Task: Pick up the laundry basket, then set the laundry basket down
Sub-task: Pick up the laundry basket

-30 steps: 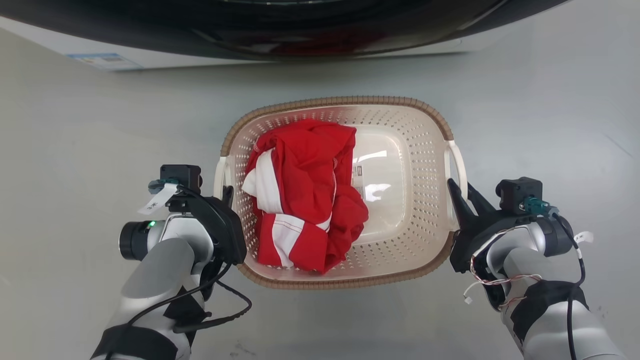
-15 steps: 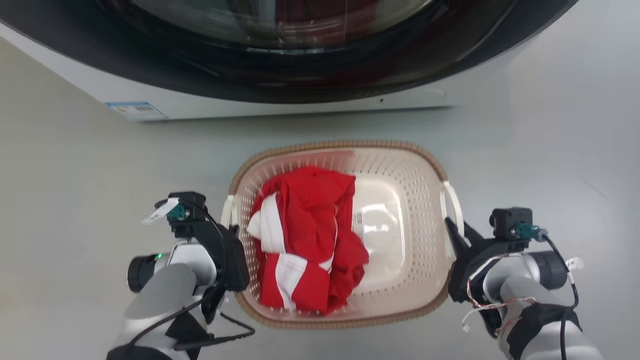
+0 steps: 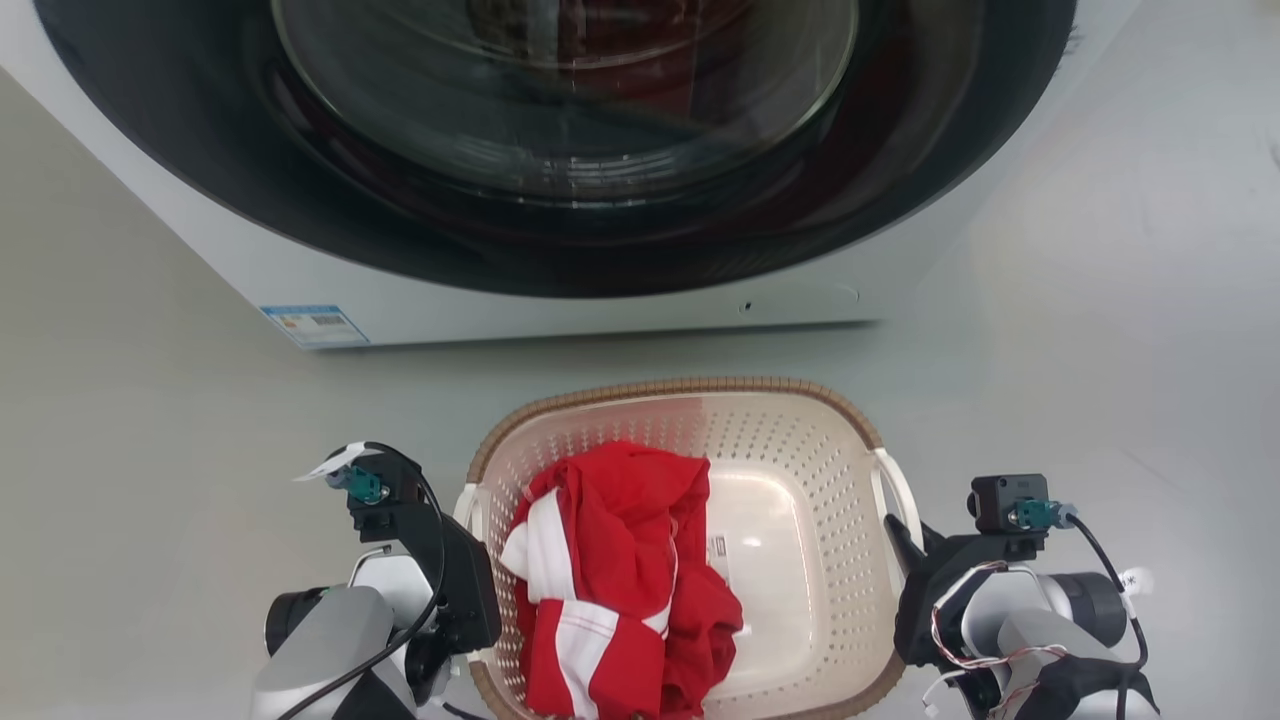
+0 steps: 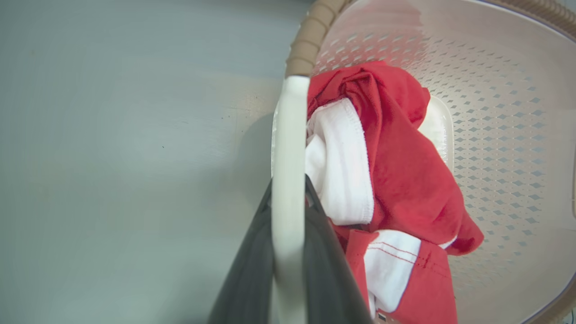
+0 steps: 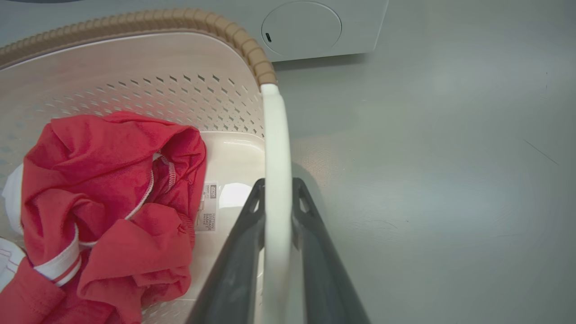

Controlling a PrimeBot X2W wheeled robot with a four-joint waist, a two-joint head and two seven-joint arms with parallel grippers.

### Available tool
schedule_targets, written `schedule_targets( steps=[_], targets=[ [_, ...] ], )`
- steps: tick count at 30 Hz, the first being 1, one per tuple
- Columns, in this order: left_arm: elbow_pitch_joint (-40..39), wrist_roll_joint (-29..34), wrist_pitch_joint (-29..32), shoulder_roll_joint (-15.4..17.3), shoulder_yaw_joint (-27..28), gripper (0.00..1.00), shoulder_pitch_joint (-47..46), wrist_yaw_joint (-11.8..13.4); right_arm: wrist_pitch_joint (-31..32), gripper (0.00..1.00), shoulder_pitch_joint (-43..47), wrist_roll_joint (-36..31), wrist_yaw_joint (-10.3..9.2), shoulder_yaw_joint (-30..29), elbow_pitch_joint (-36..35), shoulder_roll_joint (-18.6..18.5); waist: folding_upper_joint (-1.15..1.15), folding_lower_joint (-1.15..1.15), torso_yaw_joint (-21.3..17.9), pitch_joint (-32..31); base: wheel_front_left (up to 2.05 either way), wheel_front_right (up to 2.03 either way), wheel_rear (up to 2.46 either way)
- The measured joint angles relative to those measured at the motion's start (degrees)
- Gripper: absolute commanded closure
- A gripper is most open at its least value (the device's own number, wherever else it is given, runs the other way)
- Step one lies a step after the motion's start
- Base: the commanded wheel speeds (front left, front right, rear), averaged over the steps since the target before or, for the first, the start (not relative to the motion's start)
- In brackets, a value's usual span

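The laundry basket [image 3: 800,450] is cream-white and perforated with a brown woven-look rim, and sits low in the middle of the head view. A red and white garment [image 3: 620,560] lies in its left half. My left gripper [image 3: 468,522] is shut on the basket's white left handle [image 4: 288,135], with one dark finger on each side of it [image 4: 288,191]. My right gripper [image 3: 897,535] is shut on the white right handle [image 5: 275,135] in the same way [image 5: 276,185]. Whether the basket touches the floor, I cannot tell.
A white washing machine [image 3: 600,315] with a large dark round door [image 3: 560,120] stands just beyond the basket. Grey floor [image 3: 1100,350] spreads out on both sides of the basket and machine.
The whole head view has shifted: the washing machine shows far more and the basket sits lower in the picture. Both grippers still hold the handles as before.
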Motion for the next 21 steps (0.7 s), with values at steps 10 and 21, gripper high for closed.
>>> schedule_targets(
  steps=[10, 21],
  targets=[
    [0.7, -2.4, 6.2, 0.0, -0.9, 1.0, 1.3, -0.1, 3.4, 1.0, 2.2, 2.4, 0.01, 0.5, 0.4, 0.2, 0.0, 0.0, 0.3, -7.1, 0.0, 0.0, 0.0],
    [1.6, -3.5, 10.4, 0.0, -1.1, 1.0, 3.3, -0.3, 7.0, 1.0, 6.0, 4.4, 0.01, 1.1, 0.7, 0.5, 0.0, 0.0, 0.7, -14.6, 0.0, 0.0, 0.0]
  ],
)
